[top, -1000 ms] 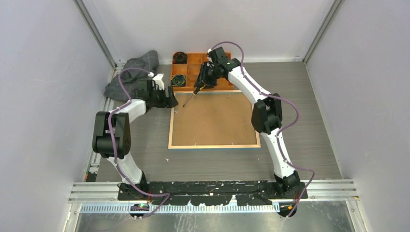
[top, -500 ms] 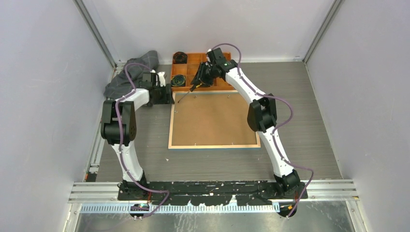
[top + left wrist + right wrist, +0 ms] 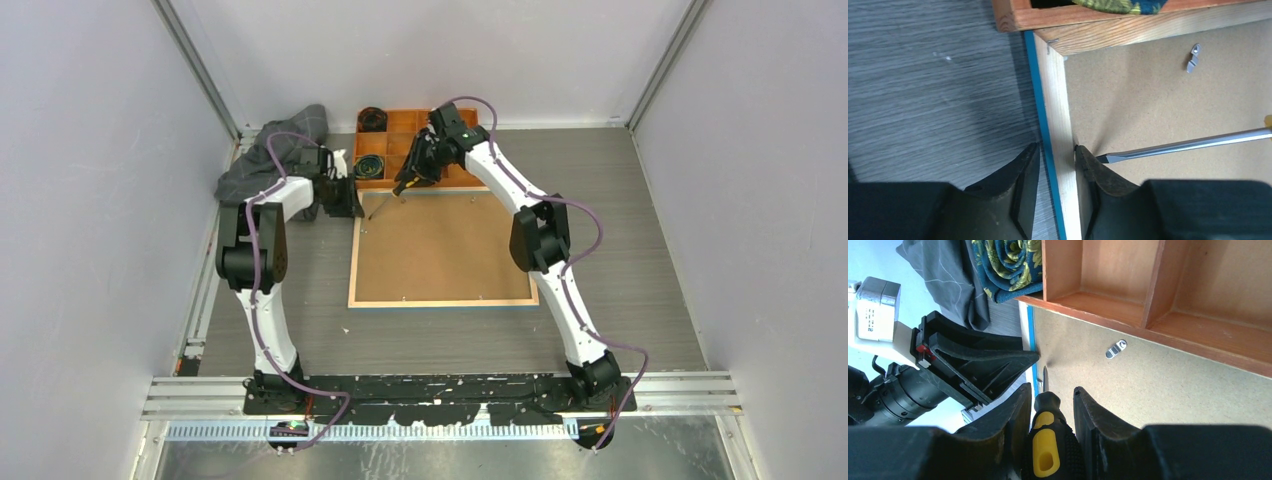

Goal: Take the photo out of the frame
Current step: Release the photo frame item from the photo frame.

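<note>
The left gripper (image 3: 1055,151) has advanced onto the frame (image 3: 1054,90), jaws pinching its rim; the outstretched right gripper (image 3: 1050,391) clamps a screwdriver (image 3: 1047,460).

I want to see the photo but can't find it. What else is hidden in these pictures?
- The photo: in no view; the frame lies face down, the brown backing board covers it.
- The screwdriver handle: left wrist view, cut off by the right edge.
- Left gripper on the frame's rim: contact too close to tell.
</note>
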Robot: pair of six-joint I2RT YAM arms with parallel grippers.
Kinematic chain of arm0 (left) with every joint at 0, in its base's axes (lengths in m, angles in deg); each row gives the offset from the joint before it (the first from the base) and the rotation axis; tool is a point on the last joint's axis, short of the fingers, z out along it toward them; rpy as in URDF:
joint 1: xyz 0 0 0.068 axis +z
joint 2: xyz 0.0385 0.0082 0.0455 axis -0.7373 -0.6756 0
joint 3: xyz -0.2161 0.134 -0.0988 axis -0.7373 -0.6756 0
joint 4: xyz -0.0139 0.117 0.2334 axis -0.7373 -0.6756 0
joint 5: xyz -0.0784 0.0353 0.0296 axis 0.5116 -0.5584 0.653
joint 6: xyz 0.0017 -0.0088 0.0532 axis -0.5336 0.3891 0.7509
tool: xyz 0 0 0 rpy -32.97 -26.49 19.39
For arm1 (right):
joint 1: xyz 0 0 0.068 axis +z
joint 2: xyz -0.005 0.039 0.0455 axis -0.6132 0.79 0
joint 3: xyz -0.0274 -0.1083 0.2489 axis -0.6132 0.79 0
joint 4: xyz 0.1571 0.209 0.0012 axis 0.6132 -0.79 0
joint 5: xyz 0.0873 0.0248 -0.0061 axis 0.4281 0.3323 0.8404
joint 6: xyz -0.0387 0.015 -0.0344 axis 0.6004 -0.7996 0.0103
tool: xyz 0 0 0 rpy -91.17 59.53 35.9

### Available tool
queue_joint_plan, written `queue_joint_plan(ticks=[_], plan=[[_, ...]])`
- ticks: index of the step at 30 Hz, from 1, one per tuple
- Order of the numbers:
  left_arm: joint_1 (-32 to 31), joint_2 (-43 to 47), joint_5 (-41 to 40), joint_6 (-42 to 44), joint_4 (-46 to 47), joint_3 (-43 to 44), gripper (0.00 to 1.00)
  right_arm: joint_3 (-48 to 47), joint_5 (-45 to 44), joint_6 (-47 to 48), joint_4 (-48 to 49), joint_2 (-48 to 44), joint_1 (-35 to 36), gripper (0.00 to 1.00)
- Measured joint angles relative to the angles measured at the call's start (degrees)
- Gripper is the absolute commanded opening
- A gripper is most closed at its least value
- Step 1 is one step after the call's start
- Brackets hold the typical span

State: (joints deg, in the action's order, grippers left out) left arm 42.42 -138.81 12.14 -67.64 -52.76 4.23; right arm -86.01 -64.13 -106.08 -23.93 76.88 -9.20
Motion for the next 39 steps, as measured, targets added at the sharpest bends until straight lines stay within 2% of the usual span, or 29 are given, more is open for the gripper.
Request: queue_joint_plan(ticks=[3, 14, 21, 39], plan=[[-0.28, -0.28, 1.05, -1.11, -0.04, -0.02, 0.19, 0.46, 0.02, 0.57, -0.96, -0.35, -0.48, 0.01], [-3.34, -0.13, 1.18, -6.23, 3.56, -1.66, 0.01, 8.98, -1.11, 3.3, -5.27, -8.5, -2.99, 0.01], [-7.78, -0.13, 2.19, -9.31, 7.8, -3.34, 0.0, 8.37, -2.75, 3.08, -7.65, -10.67, -3.69, 0.01], [-7.8, 0.83, 4.11, -12.72, 16.48, -8.2, 0.0, 9.18, -3.67, -1.2, -9.49, -10.58, -3.52, 0.01]])
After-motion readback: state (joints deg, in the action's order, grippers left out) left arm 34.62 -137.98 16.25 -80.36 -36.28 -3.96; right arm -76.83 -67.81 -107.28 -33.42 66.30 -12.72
